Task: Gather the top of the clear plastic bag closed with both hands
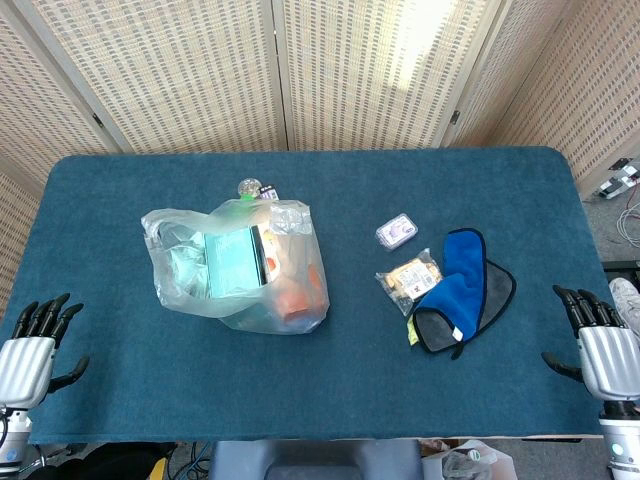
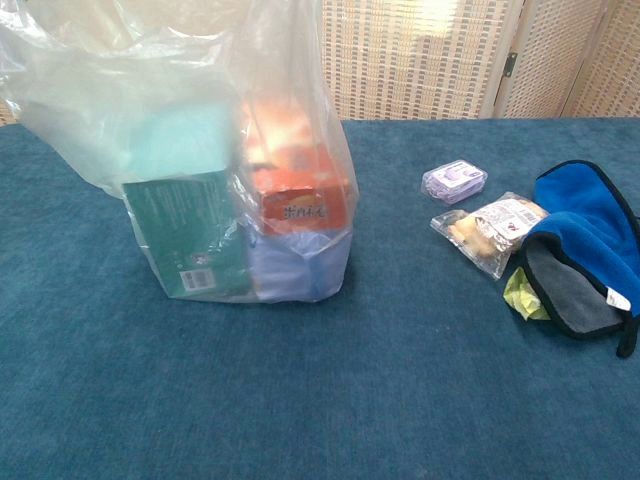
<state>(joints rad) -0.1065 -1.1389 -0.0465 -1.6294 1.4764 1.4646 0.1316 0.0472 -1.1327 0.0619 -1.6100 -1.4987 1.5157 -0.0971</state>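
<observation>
My left hand point(image 1: 30, 355) rests at the near left corner of the blue worktop point(image 1: 120, 210), its fingers point(image 1: 45, 315) spread apart and holding nothing. My right hand point(image 1: 597, 345) sits at the near right corner, its fingers point(image 1: 585, 305) likewise apart and empty. Neither hand shows in the chest view.

The clear plastic bag point(image 1: 235, 265) stands only slightly ahead of my left fingers and inward toward the middle, apart from both hands. Its top is loose and open. Inside it I see a teal box point(image 2: 185, 235), an orange box point(image 2: 300, 195) beside that, and a pale blue pack point(image 2: 295, 270) under the orange one. A small round clear thing point(image 1: 248, 187) lies just beyond the bag; I cannot tell what it is.

Between the bag and my right fingers lie other things: a small lilac case point(image 1: 397, 232), a clear packet of snacks point(image 1: 410, 278) just nearer than it, and a blue and grey cloth point(image 1: 465, 290) touching the packet, with a yellow-green scrap point(image 2: 524, 295) peeking from under its edge.
</observation>
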